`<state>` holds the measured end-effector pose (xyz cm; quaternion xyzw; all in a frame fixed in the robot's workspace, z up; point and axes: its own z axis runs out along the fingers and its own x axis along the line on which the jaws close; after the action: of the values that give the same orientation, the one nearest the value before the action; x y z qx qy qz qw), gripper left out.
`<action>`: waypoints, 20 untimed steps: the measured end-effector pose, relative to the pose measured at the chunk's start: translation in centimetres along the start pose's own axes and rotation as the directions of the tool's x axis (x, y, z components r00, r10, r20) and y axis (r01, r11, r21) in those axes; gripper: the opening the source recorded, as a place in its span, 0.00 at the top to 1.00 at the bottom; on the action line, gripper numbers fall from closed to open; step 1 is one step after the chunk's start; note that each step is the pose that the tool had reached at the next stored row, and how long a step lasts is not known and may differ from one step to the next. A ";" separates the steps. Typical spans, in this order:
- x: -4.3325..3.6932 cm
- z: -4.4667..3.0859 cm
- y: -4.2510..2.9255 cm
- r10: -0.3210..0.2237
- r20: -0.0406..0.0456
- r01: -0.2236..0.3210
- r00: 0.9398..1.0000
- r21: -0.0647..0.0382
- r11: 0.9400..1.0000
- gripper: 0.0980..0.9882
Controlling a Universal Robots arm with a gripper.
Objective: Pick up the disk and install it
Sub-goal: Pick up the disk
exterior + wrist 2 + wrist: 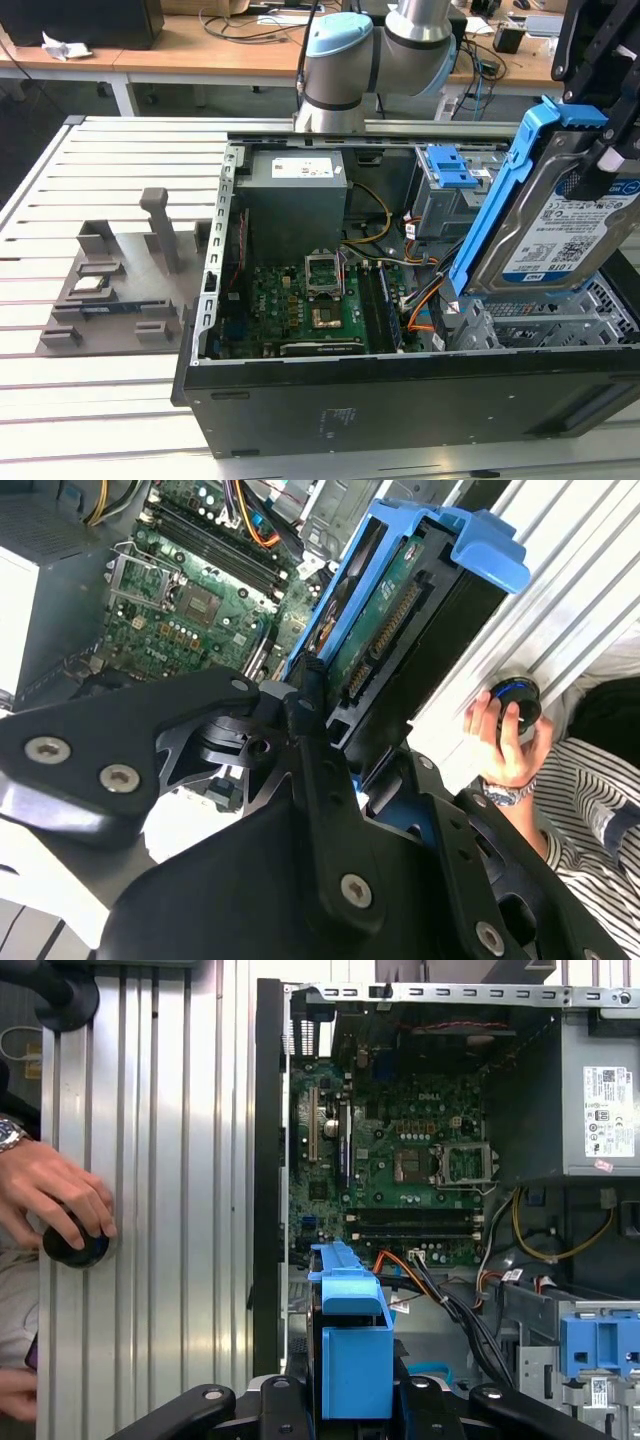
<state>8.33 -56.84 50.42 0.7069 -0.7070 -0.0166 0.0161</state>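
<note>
The disk (560,225) tilted between the jaws, above the open case (400,405)

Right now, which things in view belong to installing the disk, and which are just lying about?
Job: disk, clamped in the gripper over the open computer case.
Lying about: grey parts holder on the table; power supply; person's hand on a black knob.

A ribbed metal table (120,150) stands before wooden desks (180,52) strewn with cables (235,22).
</note>
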 end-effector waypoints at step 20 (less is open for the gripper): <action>-0.07 1.18 -0.97 0.000 -0.001 0.000 1.000 -0.001 1.000 0.70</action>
<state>9.25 -56.77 49.19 0.7068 -0.7070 -0.0166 0.0167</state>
